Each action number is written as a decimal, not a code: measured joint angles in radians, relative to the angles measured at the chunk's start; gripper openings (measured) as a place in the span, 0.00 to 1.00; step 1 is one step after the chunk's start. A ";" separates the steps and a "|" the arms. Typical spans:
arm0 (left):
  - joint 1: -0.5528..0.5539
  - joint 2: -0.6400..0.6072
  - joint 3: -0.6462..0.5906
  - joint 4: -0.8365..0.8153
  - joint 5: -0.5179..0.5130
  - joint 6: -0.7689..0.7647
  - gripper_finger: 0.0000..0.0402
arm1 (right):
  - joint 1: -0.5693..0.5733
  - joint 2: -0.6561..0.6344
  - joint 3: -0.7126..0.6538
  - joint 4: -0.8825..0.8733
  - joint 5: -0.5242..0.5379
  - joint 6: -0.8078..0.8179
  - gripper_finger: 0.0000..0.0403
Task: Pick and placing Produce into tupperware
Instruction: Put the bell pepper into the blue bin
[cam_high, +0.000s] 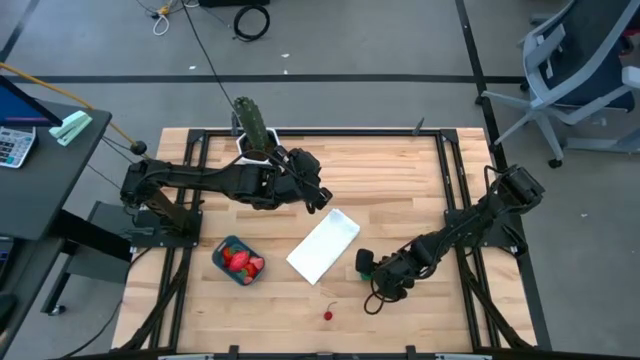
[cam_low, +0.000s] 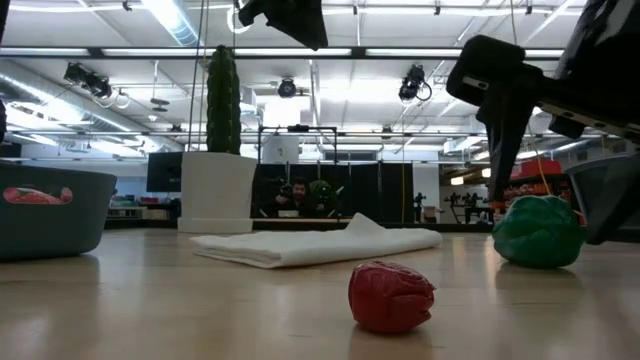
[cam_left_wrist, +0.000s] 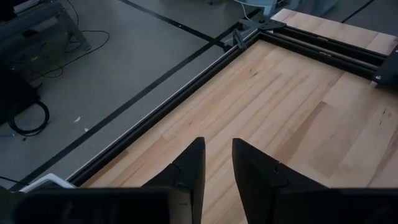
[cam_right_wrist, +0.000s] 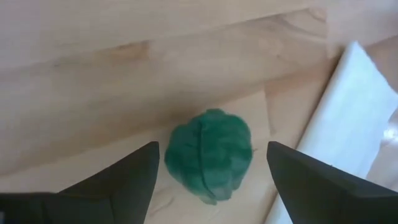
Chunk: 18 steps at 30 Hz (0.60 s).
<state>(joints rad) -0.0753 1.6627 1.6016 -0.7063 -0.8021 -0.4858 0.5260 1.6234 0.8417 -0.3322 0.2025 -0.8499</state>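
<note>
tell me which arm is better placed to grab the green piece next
Right. Its open tool already straddles the green piece beside the white panel; the left tool is far off near the cactus.

The table (cam_high: 400, 170) is pale striped wood with a black frame. A teal tub (cam_high: 222, 247) holds red fruit (cam_high: 240, 261). One red fruit (cam_low: 391, 296) lies alone; another piece (cam_right_wrist: 208, 155) is dark green. The flat panel (cam_high: 324, 245) is white, the cactus (cam_low: 222, 98) green in a white pot (cam_low: 216, 190).
</note>
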 joint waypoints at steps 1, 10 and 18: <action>0.000 0.000 0.000 0.000 0.000 0.000 0.22 | -0.006 0.000 0.000 0.009 -0.009 -0.001 0.76; 0.000 0.000 0.000 0.000 0.000 0.000 0.21 | -0.043 0.041 0.000 0.075 -0.076 -0.019 0.76; 0.000 0.000 0.000 0.003 0.000 0.000 0.21 | -0.055 0.101 0.003 0.127 -0.060 -0.071 0.76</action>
<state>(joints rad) -0.0750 1.6630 1.6016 -0.7029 -0.8021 -0.4858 0.4709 1.7243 0.8452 -0.2053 0.1425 -0.9207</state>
